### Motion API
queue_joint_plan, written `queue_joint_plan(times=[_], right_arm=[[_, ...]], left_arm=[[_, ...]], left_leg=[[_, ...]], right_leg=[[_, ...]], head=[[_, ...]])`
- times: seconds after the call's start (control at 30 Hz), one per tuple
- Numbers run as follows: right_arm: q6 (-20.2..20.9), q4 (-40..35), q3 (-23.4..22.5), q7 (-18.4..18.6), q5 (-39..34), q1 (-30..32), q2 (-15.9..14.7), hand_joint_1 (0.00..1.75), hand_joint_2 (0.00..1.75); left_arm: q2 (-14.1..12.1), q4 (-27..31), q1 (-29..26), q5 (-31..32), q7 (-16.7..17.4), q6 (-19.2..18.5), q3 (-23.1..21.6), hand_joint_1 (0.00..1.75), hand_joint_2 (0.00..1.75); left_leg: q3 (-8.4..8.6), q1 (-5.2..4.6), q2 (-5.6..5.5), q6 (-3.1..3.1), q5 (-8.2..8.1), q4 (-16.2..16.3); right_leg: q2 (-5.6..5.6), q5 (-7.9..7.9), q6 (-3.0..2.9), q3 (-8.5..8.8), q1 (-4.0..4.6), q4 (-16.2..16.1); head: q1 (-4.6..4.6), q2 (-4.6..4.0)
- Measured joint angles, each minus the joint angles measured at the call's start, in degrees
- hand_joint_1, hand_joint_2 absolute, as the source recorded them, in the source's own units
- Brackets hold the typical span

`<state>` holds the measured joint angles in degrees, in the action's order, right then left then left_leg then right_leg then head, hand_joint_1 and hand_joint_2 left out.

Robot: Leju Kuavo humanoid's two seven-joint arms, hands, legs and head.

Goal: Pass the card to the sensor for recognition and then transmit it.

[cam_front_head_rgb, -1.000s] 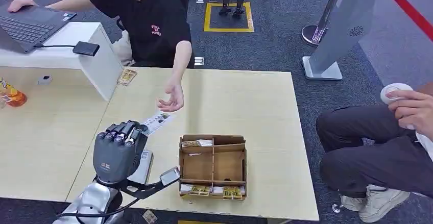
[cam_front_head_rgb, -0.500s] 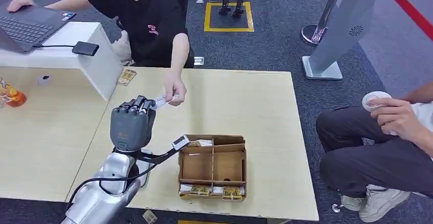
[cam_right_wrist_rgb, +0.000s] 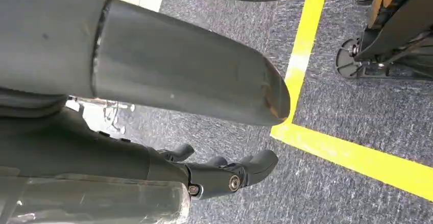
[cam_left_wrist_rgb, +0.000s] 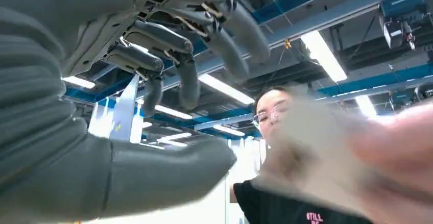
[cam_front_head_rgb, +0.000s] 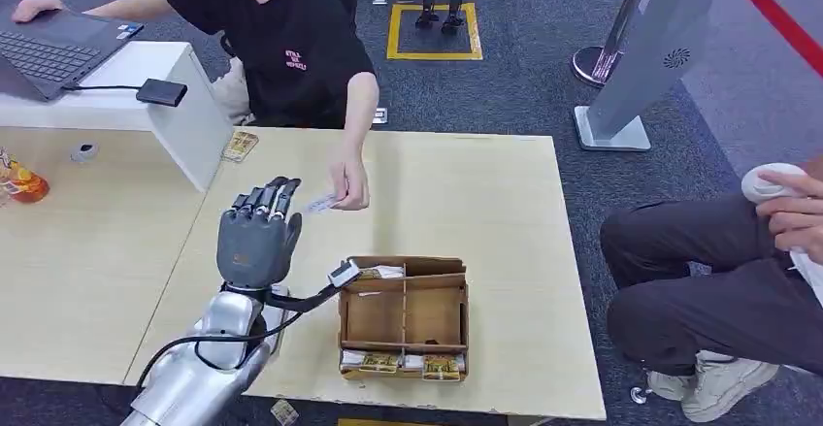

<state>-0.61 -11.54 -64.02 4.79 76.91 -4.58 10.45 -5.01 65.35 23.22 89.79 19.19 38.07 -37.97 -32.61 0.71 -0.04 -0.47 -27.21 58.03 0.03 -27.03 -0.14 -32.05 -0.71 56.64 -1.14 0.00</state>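
Above table (cam_front_head_rgb: 466, 183): left hand (cam_front_head_rgb: 257, 237) empty (person's hand (cam_front_head_rgb: 349, 188) holds card (cam_front_head_rgb: 321, 203)).

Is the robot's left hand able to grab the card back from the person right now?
Probably yes. The left hand is raised with fingers spread, and the card sits just past them in the person's hand, with nothing in between, though the person still grips it.

Cardboard box (cam_front_head_rgb: 405, 315) on table (cam_front_head_rgb: 485, 213), left hand (cam_front_head_rgb: 257, 235) left of it, card (cam_front_head_rgb: 321, 203) just beyond hand

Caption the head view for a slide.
Robot's open left hand raised beside the card, which a person's hand holds over the table.
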Motion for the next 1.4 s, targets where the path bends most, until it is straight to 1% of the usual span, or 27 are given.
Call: queue_joint_plan(times=[0.1, 0.13, 0.23, 0.3, 0.33, 0.37, 0.4, 0.43, 0.47, 0.5, 0.57, 0.63, 0.7, 0.77, 0.83, 0.9, 0.97, 1.07, 1.2, 1.33, 1.4], right_arm=[[0.00, 0.13, 0.00, -0.11, -0.37, 0.05, 0.00, 0.00, 0.00], [0.00, 0.15, 0.00, -0.22, -0.44, 0.11, 0.00, 0.00, 0.00], [-0.09, 0.15, 0.00, -0.26, -0.96, 0.30, 0.00, 0.00, 0.00], [-0.22, 0.15, 0.00, -0.39, -1.42, 0.47, 0.00, 0.00, 0.00], [-0.33, 0.15, -0.02, -0.50, -1.62, 0.58, 0.00, 0.00, 0.00], [-0.44, 0.17, -0.06, -0.68, -2.05, 0.69, 0.00, 0.00, 0.00], [-0.48, 0.17, -0.18, -0.83, -2.38, 0.81, 0.00, 0.00, 0.00], [-0.63, 0.17, -0.33, -0.98, -2.78, 0.92, 0.02, 0.00, 0.00], [-0.81, 0.17, -0.48, -1.01, -3.02, 0.99, 0.02, 0.00, 0.00], [-1.05, 0.17, -0.61, -1.16, -3.39, 1.07, 0.04, 0.00, 0.00], [-1.18, 0.17, -1.03, -1.53, -3.89, 1.30, 0.17, 0.00, 0.00], [-1.22, 0.17, -1.40, -1.66, -4.17, 1.54, 0.20, 0.00, 0.00], [-1.25, 0.15, -1.77, -2.01, -4.55, 1.67, 0.26, 0.00, 0.00], [-1.29, 0.15, -2.03, -2.05, -4.94, 1.82, 0.35, 0.00, 0.00], [-1.29, 0.15, -2.27, -2.16, -5.09, 2.03, 0.48, 0.00, 0.00], [-1.22, 0.15, -2.62, -2.29, -5.33, 2.03, 0.52, 0.00, 0.00], [-1.20, 0.15, -2.95, -2.60, -5.55, 2.06, 0.63, 0.00, 0.00], [-1.01, 0.13, -3.41, -2.86, -5.84, 2.12, 0.72, 0.00, 0.00], [-0.74, 0.13, -3.61, -3.04, -5.88, 2.26, 0.77, 0.00, 0.00], [-0.42, 0.11, -3.83, -3.17, -5.88, 2.36, 0.79, 0.00, 0.00], [-0.35, 0.11, -3.91, -3.17, -5.88, 2.36, 0.79, 0.00, 0.00]], left_arm=[[0.00, 1.31, -1.17, 0.00, -0.02, 0.00, 0.00, 0.00, 1.75], [-0.04, 2.63, -1.74, 0.00, -0.11, 0.00, 0.00, 0.00, 1.75], [0.02, 7.59, -3.72, 0.02, -2.30, 0.02, 0.11, 0.00, 1.75], [0.37, 10.89, -5.38, -0.48, -4.60, 0.02, 0.64, 0.00, 1.75], [0.85, 12.88, -6.39, -2.02, -6.78, 0.02, 1.21, 0.00, 1.75], [1.27, 14.98, -7.51, -5.30, -10.88, 0.02, 2.06, 0.00, 1.75], [2.28, 16.40, -8.77, -9.75, -15.92, 0.02, 3.15, 0.00, 1.75], [3.35, 17.66, -10.26, -15.74, -22.12, 0.02, 4.73, 0.00, 1.75], [4.51, 18.67, -11.58, -20.79, -26.46, 0.02, 6.02, 0.00, 1.75], [5.16, 19.77, -12.73, -26.58, -29.71, 0.02, 7.08, 0.00, 1.75], [5.46, 21.51, -14.19, -34.83, -32.51, 0.02, 7.80, 0.00, 1.75], [5.10, 23.18, -15.47, -41.62, -33.68, 0.00, 8.04, 0.00, 1.75], [4.17, 24.94, -16.58, -45.38, -34.69, 0.00, 8.02, 0.00, 1.75], [2.63, 26.73, -17.63, -48.04, -35.51, 0.00, 7.98, 0.00, 1.75], [1.36, 28.44, -18.82, -47.98, -36.74, 0.00, 7.98, 0.00, 1.75], [0.25, 30.09, -20.17, -46.45, -37.70, 0.00, 7.98, 0.00, 1.75], [-0.83, 31.32, -21.40, -45.55, -37.86, 0.00, 7.87, 0.00, 1.75], [-4.26, 33.16, -22.48, -47.78, -37.27, -0.52, 6.40, 0.02, 1.75], [-7.96, 35.03, -23.69, -48.78, -37.79, -0.98, 5.01, 0.00, 1.75], [-10.45, 36.11, -24.44, -48.57, -38.21, -1.05, 4.02, 0.00, 1.75], [-11.06, 36.39, -24.59, -48.52, -38.25, -1.05, 3.72, 0.00, 1.75]], left_leg=[[0.00, 0.00, 0.00, 0.00, 0.00, 0.00], [0.00, 0.00, 0.00, 0.00, 0.00, 0.00], [-0.02, -0.01, 0.00, 0.00, 0.00, 0.00], [-0.03, -0.01, 0.00, 0.00, -0.01, 0.00], [-0.03, -0.01, 0.00, 0.01, -0.02, 0.00], [-0.03, -0.02, 0.01, 0.02, -0.02, 0.00], [-0.03, -0.03, 0.01, 0.02, -0.02, 0.00], [-0.04, -0.03, 0.01, 0.03, -0.03, 0.00], [-0.05, -0.03, 0.01, 0.06, -0.05, 0.00], [-0.05, -0.03, 0.01, 0.06, -0.05, 0.00], [-0.05, -0.03, 0.01, 0.06, -0.05, 0.00], [-0.06, 0.01, -0.01, 0.06, -0.05, -0.01], [-0.06, 0.02, 0.00, 0.05, -0.04, -0.02], [-0.04, 0.02, 0.03, 0.05, -0.04, -0.02], [-0.05, 0.02, 0.02, 0.05, -0.04, -0.02], [-0.05, 0.01, 0.02, 0.05, -0.05, -0.03], [-0.06, 0.00, 0.03, 0.05, -0.05, -0.03], [-0.07, -0.01, 0.03, 0.05, -0.05, -0.03], [-0.07, 0.00, 0.02, 0.05, -0.05, -0.03], [-0.06, -0.01, 0.03, 0.05, -0.05, -0.03], [-0.06, -0.01, 0.03, 0.05, -0.05, -0.03]], right_leg=[[0.00, 0.00, 0.00, -0.01, 0.00, 0.00], [0.00, 0.00, 0.00, -0.01, 0.00, 0.00], [0.00, 0.00, 0.00, 0.00, 0.00, 0.00], [0.00, 0.00, 0.00, -0.01, 0.00, -0.01], [0.00, 0.00, 0.01, -0.02, 0.00, -0.01], [0.00, 0.00, 0.01, -0.02, 0.00, -0.01], [0.00, -0.02, 0.03, -0.02, -0.02, -0.02], [0.00, -0.04, 0.06, -0.02, -0.02, -0.02], [0.00, -0.04, 0.06, -0.03, -0.01, -0.02], [0.00, -0.04, 0.06, -0.04, -0.01, -0.02], [-0.01, -0.04, 0.06, -0.04, -0.02, -0.02], [-0.05, -0.05, 0.06, -0.04, -0.01, -0.02], [-0.04, -0.05, 0.05, -0.04, -0.01, -0.01], [0.00, -0.04, 0.04, -0.04, -0.01, 0.00], [-0.02, -0.06, 0.04, -0.04, 0.00, 0.00], [-0.01, -0.06, 0.04, -0.04, 0.00, 0.00], [0.00, -0.07, 0.05, -0.05, 0.00, 0.00], [-0.01, -0.08, 0.06, -0.06, 0.00, -0.01], [-0.02, -0.08, 0.06, -0.06, 0.00, -0.01], [-0.02, -0.08, 0.06, -0.06, 0.00, -0.01], [-0.02, -0.07, 0.06, -0.06, 0.00, -0.01]], head=[[0.02, 0.00], [0.00, 0.00], [0.00, 0.00], [0.02, 0.00], [0.00, 0.00], [-0.02, 0.00], [0.00, 0.00], [-0.02, 0.00], [0.04, 0.00], [0.02, 0.00], [-0.02, 0.00], [0.00, 0.00], [-0.02, 0.00], [-0.02, 0.00], [0.00, 0.00], [0.00, 0.00], [0.00, 0.00], [0.02, 0.00], [0.02, 0.00], [0.00, 0.00], [0.00, 0.00]])
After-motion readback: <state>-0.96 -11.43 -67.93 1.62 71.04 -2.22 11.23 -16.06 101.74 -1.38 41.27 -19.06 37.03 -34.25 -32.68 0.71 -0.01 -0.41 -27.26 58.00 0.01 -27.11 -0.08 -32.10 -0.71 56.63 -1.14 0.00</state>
